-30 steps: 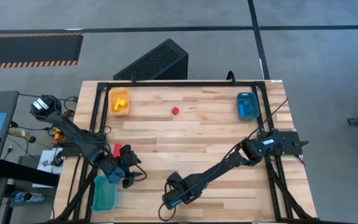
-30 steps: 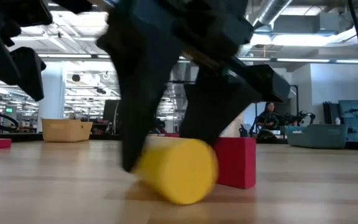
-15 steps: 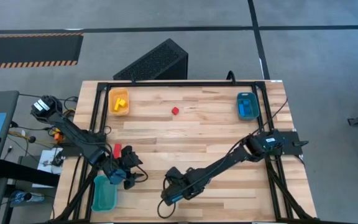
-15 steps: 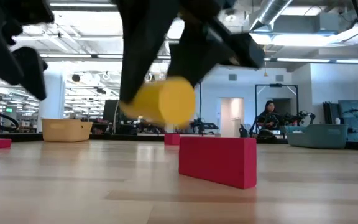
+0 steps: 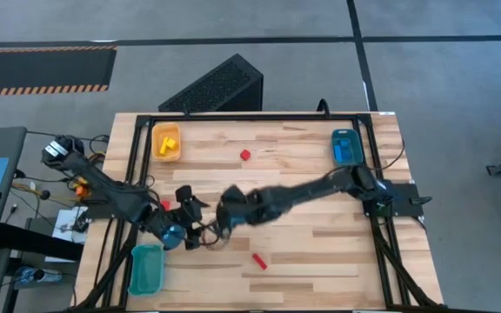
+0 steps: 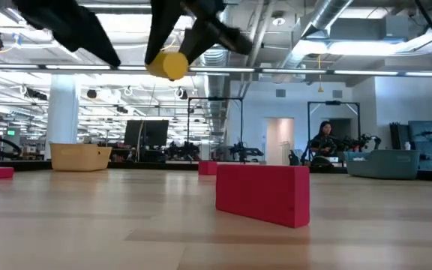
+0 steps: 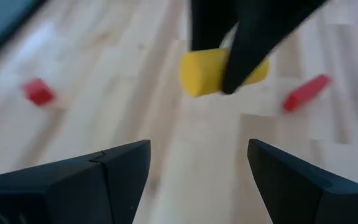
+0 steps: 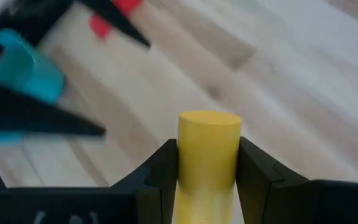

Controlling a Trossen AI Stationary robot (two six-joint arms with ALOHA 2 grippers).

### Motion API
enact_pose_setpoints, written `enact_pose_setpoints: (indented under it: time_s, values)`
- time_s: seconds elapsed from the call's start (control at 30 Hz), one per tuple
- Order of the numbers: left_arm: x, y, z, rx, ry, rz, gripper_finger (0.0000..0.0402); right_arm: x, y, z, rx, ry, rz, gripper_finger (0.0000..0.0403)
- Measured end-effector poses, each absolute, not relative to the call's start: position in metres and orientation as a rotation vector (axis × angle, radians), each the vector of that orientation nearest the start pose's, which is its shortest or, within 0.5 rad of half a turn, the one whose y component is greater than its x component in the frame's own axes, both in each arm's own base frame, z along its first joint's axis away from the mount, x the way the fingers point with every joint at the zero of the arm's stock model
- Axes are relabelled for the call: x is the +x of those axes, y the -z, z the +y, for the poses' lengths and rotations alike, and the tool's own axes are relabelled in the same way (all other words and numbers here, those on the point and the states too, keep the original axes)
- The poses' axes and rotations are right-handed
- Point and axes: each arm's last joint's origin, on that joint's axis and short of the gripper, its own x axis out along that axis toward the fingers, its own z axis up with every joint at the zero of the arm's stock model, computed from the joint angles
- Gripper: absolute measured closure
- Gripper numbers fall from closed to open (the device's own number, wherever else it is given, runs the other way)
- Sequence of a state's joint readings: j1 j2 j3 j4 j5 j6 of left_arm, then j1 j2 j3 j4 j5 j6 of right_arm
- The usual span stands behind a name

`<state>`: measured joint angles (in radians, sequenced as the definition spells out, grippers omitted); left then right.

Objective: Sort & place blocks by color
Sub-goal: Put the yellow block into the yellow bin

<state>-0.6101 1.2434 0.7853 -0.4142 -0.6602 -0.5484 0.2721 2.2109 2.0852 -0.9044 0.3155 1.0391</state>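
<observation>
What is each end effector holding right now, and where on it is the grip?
The right end effector clamps a yellow cylinder by its curved sides, lifted off the table. The left end effector is open and holds nothing.

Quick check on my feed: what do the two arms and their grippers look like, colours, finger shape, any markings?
Both arms are dark, slim and jointed. The left gripper has two broad, dark, wedge-shaped fingers. The right gripper has dark, blocky, angular fingers. I can read no markings on them.

Yellow cylinder (image 8: 208, 155) now aloft in right gripper (image 8: 207, 163)
</observation>
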Motion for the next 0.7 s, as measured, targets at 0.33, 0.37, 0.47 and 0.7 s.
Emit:
enact_pose_setpoints:
  time_s: [0.33,0.37,0.47,0.7]
  values:
    - [0.211,-0.244,-0.096,0.017,-0.382,0.771,0.0145,0.461,-0.221,0.072,0.841,0.354,0.755,0.0270]
    - [0.211,-0.244,-0.095,0.015,-0.388,0.780,0.0145,0.458,-0.215,0.072,0.880,0.329,0.725,0.0270]
    - [0.213,-0.243,-0.090,0.008,-0.402,0.792,0.0145,0.439,-0.204,0.069,0.986,0.276,0.612,0.0270]
    - [0.228,-0.245,-0.067,-0.011,-0.397,0.798,0.0145,0.377,-0.184,0.054,1.177,0.223,0.330,0.0270]
